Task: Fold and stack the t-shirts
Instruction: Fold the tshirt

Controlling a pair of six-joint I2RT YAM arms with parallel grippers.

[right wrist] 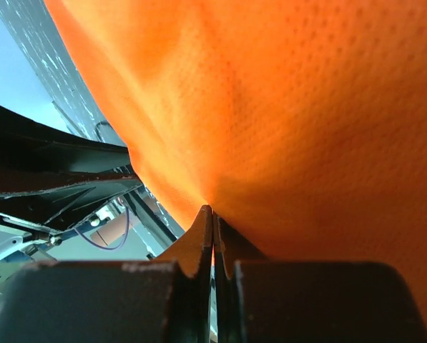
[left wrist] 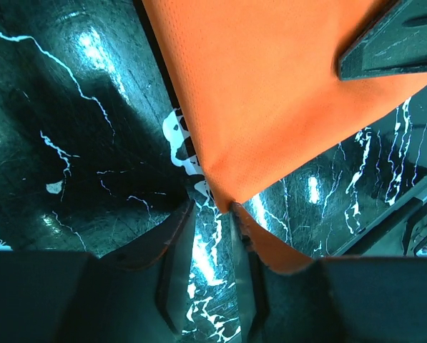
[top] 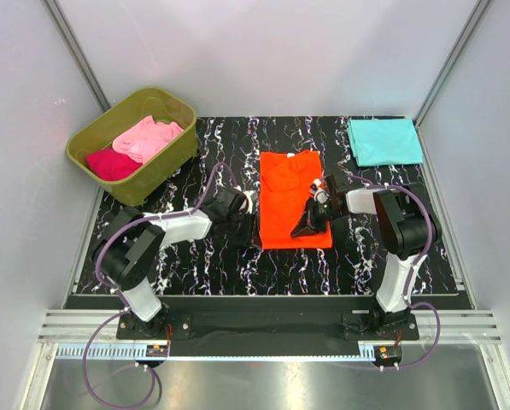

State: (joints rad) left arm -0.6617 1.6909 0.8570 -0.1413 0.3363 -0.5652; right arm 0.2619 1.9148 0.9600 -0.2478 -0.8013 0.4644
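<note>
An orange t-shirt point(top: 289, 192) lies as a long folded strip in the middle of the table. My right gripper point(top: 310, 225) is near the middle of its near edge, shut on the cloth; in the right wrist view the orange t-shirt point(right wrist: 292, 107) is pinched at the tips of the right gripper point(right wrist: 213, 211). My left gripper point(top: 254, 231) is at the near left corner. In the left wrist view the left gripper point(left wrist: 213, 207) stands open, with bare table in the gap. The corner of the orange t-shirt point(left wrist: 270, 93) touches one fingertip point(left wrist: 236, 211) and lies just ahead of the fingertips.
A folded teal t-shirt point(top: 384, 141) lies at the back right. An olive-green tub point(top: 165, 162) at the back left holds a light pink t-shirt point(top: 148, 137) and a magenta t-shirt point(top: 111, 163). Grey walls enclose the black marbled table point(top: 212, 256).
</note>
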